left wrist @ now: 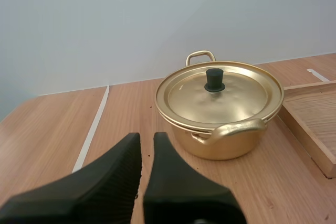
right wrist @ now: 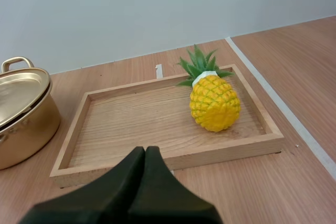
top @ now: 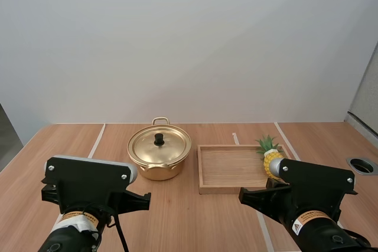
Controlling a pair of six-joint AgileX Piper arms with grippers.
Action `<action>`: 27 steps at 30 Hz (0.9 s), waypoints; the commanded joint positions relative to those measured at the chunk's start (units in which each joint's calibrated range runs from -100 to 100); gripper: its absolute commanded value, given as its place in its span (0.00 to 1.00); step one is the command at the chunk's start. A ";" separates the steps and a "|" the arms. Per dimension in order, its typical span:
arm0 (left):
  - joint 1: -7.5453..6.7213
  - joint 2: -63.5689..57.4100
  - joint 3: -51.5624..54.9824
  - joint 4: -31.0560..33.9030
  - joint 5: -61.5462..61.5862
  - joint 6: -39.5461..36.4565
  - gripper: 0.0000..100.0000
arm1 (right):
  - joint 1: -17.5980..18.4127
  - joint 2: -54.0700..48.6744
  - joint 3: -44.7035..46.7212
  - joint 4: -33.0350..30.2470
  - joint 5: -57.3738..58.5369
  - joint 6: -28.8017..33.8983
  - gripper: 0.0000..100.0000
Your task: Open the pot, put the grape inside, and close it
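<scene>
there, lidded pot (left wrist: 220, 109) stands ahead of the slightly spread left end effector (left wrist: 147, 136)

Bare table (top: 189, 219) lay open before the pot (top: 157, 172) and tray (top: 236, 189); the two stood just apart, and a pineapple (top: 271, 160) blocked the tray's far right corner.

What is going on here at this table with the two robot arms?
Nothing is being handled yet. The left gripper is slightly open, holds nothing and points at the pot, whose lid is on. The right gripper is shut on nothing, in front of the wooden tray. In the tray lies a pineapple; no grape can be seen. Neither gripper touches any of these things.
</scene>
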 commanded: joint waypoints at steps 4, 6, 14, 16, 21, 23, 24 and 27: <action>-0.20 -0.30 0.03 0.08 -1.53 -0.38 0.18 | 0.03 -0.40 0.00 2.78 -0.34 -2.90 0.00; -0.20 -0.30 0.03 0.08 -1.53 -0.38 0.18 | 0.03 -0.40 0.00 4.51 -0.52 -4.67 0.00; -0.20 -0.30 0.03 0.08 -1.53 -0.38 0.18 | -0.03 -0.40 0.00 8.64 -0.67 -9.09 0.00; -0.20 -0.30 0.03 0.08 -1.53 -0.38 0.18 | -0.21 -0.40 0.00 8.64 -0.67 -9.09 0.00; -0.20 -0.30 0.03 0.08 -1.53 -0.38 0.18 | -0.52 -0.40 0.00 8.64 -0.67 -9.09 0.00; -0.20 -0.30 0.03 0.08 -1.53 -0.38 0.18 | -0.52 -0.40 0.00 8.64 -0.67 -9.09 0.00; -0.20 -0.30 0.03 0.08 -1.53 -0.38 0.18 | -0.52 -0.40 0.00 8.64 -0.67 -9.09 0.00; -0.20 -0.30 0.03 0.08 -1.53 -0.38 0.18 | -0.52 -0.40 0.00 8.64 -0.67 -9.09 0.00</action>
